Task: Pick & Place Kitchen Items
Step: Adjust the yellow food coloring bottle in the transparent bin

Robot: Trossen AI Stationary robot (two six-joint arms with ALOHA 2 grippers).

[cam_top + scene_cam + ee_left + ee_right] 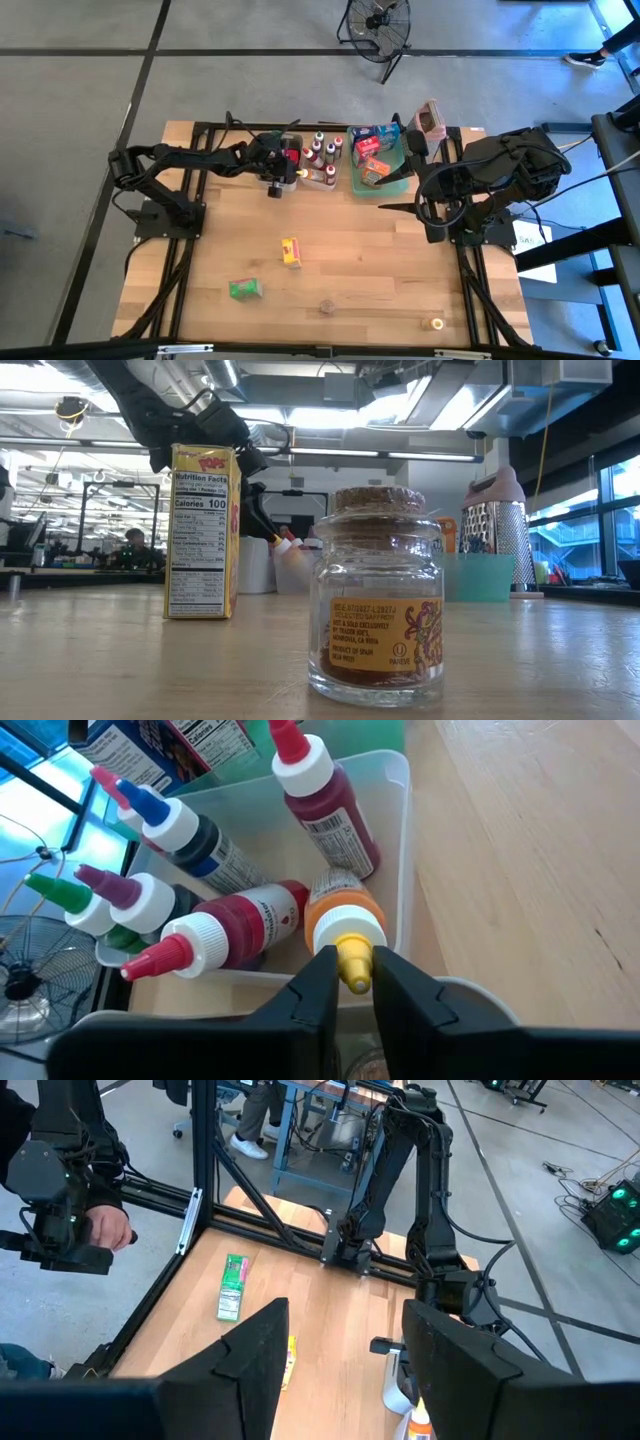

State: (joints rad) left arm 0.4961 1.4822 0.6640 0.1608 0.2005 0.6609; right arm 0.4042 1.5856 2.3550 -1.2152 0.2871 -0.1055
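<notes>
The left gripper point(352, 982) is reaching into the clear tub point(322, 180) at the table's far edge, its fingers pinching the yellow cap of an orange bottle point(343, 920) that is lying among other bottles there; whether it is lifting or leaving it cannot be told. The right gripper point(340, 1365) is waiting over the table's right side, fingers parted and holding nothing. Sorting is looking partly done: several bottles are sitting in the tub and boxes are filling the green tray point(401, 180) beside it. Still waiting on the open table are a yellow box point(290, 251), a green box point(244, 289), a cork-topped jar point(327, 307) and a small jar point(434, 324) near the front edge.
</notes>
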